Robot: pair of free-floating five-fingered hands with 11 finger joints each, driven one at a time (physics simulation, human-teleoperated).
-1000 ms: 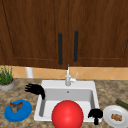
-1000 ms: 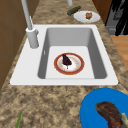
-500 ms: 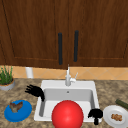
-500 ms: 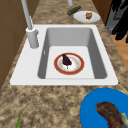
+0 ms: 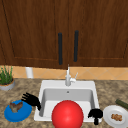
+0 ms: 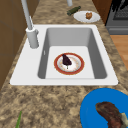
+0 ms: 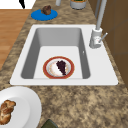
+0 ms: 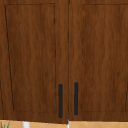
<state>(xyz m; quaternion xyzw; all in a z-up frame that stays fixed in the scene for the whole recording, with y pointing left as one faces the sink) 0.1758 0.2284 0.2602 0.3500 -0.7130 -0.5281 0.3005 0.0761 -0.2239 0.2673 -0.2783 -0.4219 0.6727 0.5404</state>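
While hovering over bench, left hand [image 5: 32,99] spread, fingers straight, holding nothing; blue plate [image 5: 17,112] with brown food just below-left of it, sink [image 5: 42,91] rim beside it. Right hand [image 5: 95,114] fingers curled, empty, at sink's front right corner; white plate [image 5: 110,117] just beyond.

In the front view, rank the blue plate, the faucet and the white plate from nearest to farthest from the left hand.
From the left hand:
1. Blue plate, just beside it on the left counter.
2. Faucet, behind the sink, to its right.
3. White plate, on the far right counter.
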